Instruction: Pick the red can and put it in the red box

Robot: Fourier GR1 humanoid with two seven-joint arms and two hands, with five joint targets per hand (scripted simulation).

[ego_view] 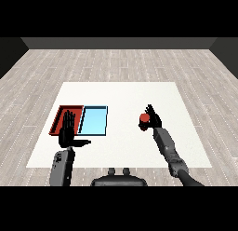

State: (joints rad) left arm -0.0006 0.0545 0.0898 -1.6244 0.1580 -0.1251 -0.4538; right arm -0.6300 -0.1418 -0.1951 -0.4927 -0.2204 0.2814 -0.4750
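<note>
The red can (144,118) stands on the white table right of centre. My right hand (152,119) is at the can's right side with fingers curled partly round it, thumb and fingers close against it. The red tray (59,114) lies at the left of the table, partly covered by my left hand (68,132), which hovers over its near edge with fingers straight and thumb spread out to the right. The left hand holds nothing.
A light blue tray (94,120) lies right beside the red tray. The white table (121,97) stretches between the trays and the can. Grey plank floor surrounds the table.
</note>
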